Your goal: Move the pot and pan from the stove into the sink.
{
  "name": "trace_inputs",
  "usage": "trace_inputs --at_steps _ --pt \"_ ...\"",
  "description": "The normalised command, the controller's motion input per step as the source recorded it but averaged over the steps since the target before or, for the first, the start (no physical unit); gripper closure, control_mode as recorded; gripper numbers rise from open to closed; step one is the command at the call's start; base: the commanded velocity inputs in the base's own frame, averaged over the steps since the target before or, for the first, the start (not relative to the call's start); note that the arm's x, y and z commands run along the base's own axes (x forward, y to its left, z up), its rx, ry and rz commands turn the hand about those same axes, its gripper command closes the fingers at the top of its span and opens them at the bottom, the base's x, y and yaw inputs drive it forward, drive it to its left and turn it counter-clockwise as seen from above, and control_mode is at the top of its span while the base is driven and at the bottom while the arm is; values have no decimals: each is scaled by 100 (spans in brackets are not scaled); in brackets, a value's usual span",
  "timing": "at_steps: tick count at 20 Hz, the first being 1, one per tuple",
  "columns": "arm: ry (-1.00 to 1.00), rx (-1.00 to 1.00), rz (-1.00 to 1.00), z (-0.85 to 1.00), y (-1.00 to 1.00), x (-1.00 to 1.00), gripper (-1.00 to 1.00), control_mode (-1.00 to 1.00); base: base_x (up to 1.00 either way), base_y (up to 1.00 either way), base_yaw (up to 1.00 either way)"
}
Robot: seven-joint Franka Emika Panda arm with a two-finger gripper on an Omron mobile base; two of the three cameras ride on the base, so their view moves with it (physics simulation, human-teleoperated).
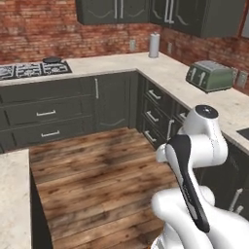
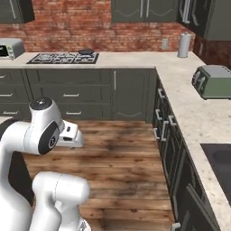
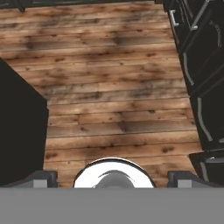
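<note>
The stove (image 1: 26,71) (image 2: 63,58) lies in the far counter against the brick wall. At its right rear corner rests a low dark pan (image 1: 52,60) (image 2: 85,51). The pot is out of view. A dark corner of the sink (image 1: 243,133) (image 2: 220,163) is set in the right-hand counter. My gripper (image 3: 113,179) hangs over the wooden floor, far from the stove. It is open, its fingertips (image 3: 41,178) are wide apart, and nothing is between them.
A green toaster (image 1: 210,75) (image 2: 213,81) and a paper towel roll (image 1: 154,44) (image 2: 183,45) stand on the right counter. A small oven (image 2: 10,48) sits left of the stove. Dark cabinets (image 3: 199,65) line the floor; a pale island counter (image 1: 12,199) is at my left.
</note>
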Motion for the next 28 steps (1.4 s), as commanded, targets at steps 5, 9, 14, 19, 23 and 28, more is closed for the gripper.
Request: trace_inputs --at_steps 5,9,14,19,23,28 --pt "0 0 0 0 0 0 -100 100 97 44 0" --pt "0 0 0 0 0 0 -100 100 100 52 0" --pt "0 0 0 0 0 0 -100 100 100 53 1" --pt "0 0 0 0 0 0 -100 100 100 51 2" --pt "0 0 0 0 0 0 -100 100 100 45 2" --pt "0 0 0 0 0 0 -100 100 100 42 2"
